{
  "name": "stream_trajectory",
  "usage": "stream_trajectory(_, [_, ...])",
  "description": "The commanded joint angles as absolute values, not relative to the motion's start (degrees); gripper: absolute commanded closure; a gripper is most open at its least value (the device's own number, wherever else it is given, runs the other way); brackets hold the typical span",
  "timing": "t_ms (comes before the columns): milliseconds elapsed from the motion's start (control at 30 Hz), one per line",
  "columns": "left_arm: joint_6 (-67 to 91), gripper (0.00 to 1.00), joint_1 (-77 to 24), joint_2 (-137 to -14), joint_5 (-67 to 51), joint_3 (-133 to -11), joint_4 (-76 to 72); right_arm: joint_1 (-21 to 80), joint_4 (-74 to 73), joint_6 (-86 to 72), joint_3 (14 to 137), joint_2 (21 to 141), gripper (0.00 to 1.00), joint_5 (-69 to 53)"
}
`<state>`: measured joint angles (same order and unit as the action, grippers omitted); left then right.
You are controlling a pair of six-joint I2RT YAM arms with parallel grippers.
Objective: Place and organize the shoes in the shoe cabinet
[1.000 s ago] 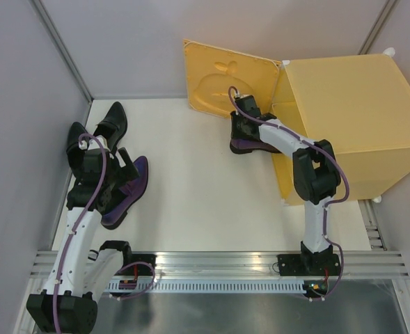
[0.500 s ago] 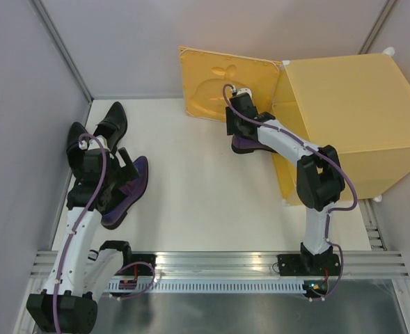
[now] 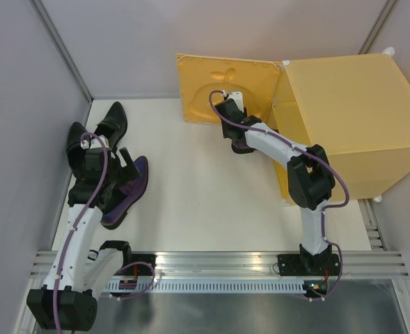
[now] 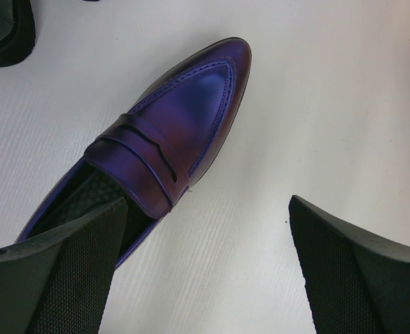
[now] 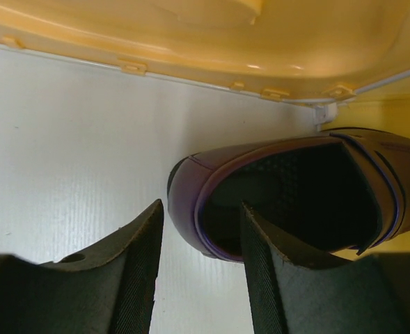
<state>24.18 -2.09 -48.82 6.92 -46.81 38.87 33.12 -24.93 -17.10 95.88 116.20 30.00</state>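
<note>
One purple shoe (image 3: 138, 182) lies at the left, toe pointing away. My left gripper (image 3: 124, 174) hovers over it, open and empty; in the left wrist view the shoe (image 4: 170, 142) lies ahead of the left finger (image 4: 58, 278). The black pair (image 3: 111, 122) lies behind it. The other purple shoe (image 3: 248, 147) lies at the mouth of the yellow shoe cabinet (image 3: 351, 118), toe inward. My right gripper (image 3: 234, 132) is open beside the open door (image 3: 222, 83). The shoe's heel (image 5: 191, 202) sits just beyond my right gripper (image 5: 201, 278), between the fingers.
Grey walls close in the white floor at the left and back. A metal rail (image 3: 218, 261) runs along the near edge by both arm bases. The door stands swung out to the left of the cabinet, its lower edge (image 5: 135, 66) just ahead of my right gripper.
My right gripper has risen a little and turned, and the door has swung slightly toward closed. The purple shoe stays at the cabinet. The left arm has barely moved.
</note>
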Motion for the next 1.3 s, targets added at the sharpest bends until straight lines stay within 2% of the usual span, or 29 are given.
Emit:
stream_trajectory(0, [21.89, 0.0, -1.93, -48.6, 6.5, -46.67, 37.27, 32.7, -26.28, -14.95, 97.3, 118.21, 0.48, 35.41])
stream_trajectory(167, [21.88, 0.0, -1.93, -48.52, 6.5, -46.67, 37.27, 31.64, -25.66, -12.31, 95.98, 116.9, 0.58, 37.44])
stream_trajectory(267, [21.88, 0.0, -1.93, -48.52, 6.5, -46.67, 37.26, 31.11, -24.7, -10.29, 95.19, 115.75, 0.72, 38.84])
stream_trajectory(300, [21.88, 0.0, -1.93, -48.43, 6.5, -46.67, 37.27, 30.85, -24.52, -9.67, 95.1, 115.06, 0.8, 39.11])
stream_trajectory(400, [21.88, 0.0, -1.93, -48.52, 6.5, -46.67, 37.27, 30.32, -23.64, -7.39, 94.83, 114.44, 0.92, 39.55])
stream_trajectory(500, [21.8, 0.0, -1.93, -48.52, 6.5, -46.67, 37.35, 29.88, -23.38, -5.28, 94.4, 114.17, 0.99, 39.29])
stream_trajectory(667, [21.8, 0.0, -1.93, -48.43, 6.42, -46.67, 37.27, 29.53, -22.15, -1.42, 91.68, 112.51, 0.99, 38.68])
stream_trajectory(933, [21.71, 0.0, -1.93, -48.6, 5.89, -46.67, 37.27, 28.04, -23.46, 13.08, 89.83, 109.25, 0.99, 32.88])
stream_trajectory(1267, [21.62, 0.0, -1.93, -49.04, 5.36, -46.76, 37.26, 27.42, -20.31, 21.17, 84.3, 106.7, 0.99, 39.26])
